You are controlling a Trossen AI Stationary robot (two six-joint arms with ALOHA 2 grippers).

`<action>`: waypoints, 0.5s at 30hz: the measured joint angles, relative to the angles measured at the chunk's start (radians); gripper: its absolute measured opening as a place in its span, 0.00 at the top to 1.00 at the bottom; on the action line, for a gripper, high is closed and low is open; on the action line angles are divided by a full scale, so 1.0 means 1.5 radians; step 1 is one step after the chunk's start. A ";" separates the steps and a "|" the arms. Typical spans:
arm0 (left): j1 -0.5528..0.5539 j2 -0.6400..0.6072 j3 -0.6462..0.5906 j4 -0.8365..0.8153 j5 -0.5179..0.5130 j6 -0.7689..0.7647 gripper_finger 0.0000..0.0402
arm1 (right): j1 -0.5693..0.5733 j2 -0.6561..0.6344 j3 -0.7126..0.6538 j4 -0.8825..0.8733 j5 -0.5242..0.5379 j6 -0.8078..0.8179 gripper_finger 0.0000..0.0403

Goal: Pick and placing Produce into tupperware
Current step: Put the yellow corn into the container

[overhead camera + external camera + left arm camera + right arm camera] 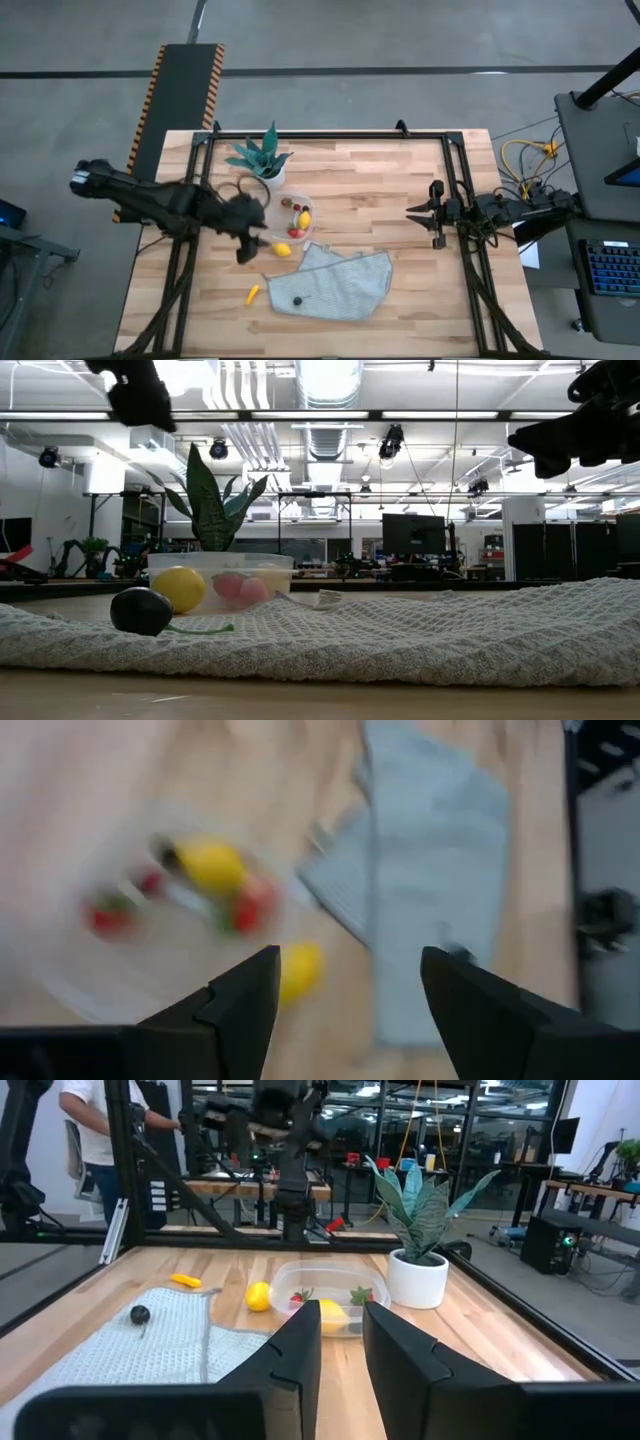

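Note:
The clear round tupperware (297,215) stands on the table and holds a yellow lemon piece (304,220) and red berries (110,917). A second lemon piece (283,250) lies on the wood just outside it. A yellow banana-like piece (253,294) lies nearer the front edge. A dark berry (297,299) rests on the grey cloth (335,283). My left gripper (345,990) hovers open above the table, left of the tupperware, with nothing between its fingers. My right gripper (342,1350) waits at the table's right side, its fingers a narrow gap apart around nothing.
A green potted plant (262,160) in a white pot stands just behind the tupperware. Black frame rails (330,135) run along the table's far, left and right sides. In the right wrist view a person (95,1120) stands beyond the table.

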 joint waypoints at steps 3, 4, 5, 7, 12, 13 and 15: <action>-0.036 0.046 0.015 -0.015 0.049 -0.101 0.43 | 0.000 0.000 0.000 0.000 0.000 0.000 0.83; -0.050 0.064 0.023 -0.021 0.059 -0.128 0.43 | 0.000 0.000 0.000 0.000 0.000 0.000 0.83; -0.063 0.083 0.031 -0.029 0.065 -0.152 0.43 | 0.000 0.000 0.000 0.000 0.000 -0.001 0.83; -0.090 0.122 0.048 -0.044 0.077 -0.202 0.43 | 0.000 0.000 0.000 -0.002 0.000 -0.002 0.82; -0.149 0.217 0.092 -0.091 0.106 -0.316 0.43 | 0.000 0.000 0.000 -0.005 0.000 -0.010 0.81; -0.158 0.233 0.099 -0.101 0.107 -0.335 0.43 | 0.000 0.000 0.000 -0.005 0.000 -0.009 0.81; -0.169 0.264 0.110 -0.123 0.109 -0.359 0.43 | 0.000 0.000 -0.001 -0.005 0.000 -0.007 0.82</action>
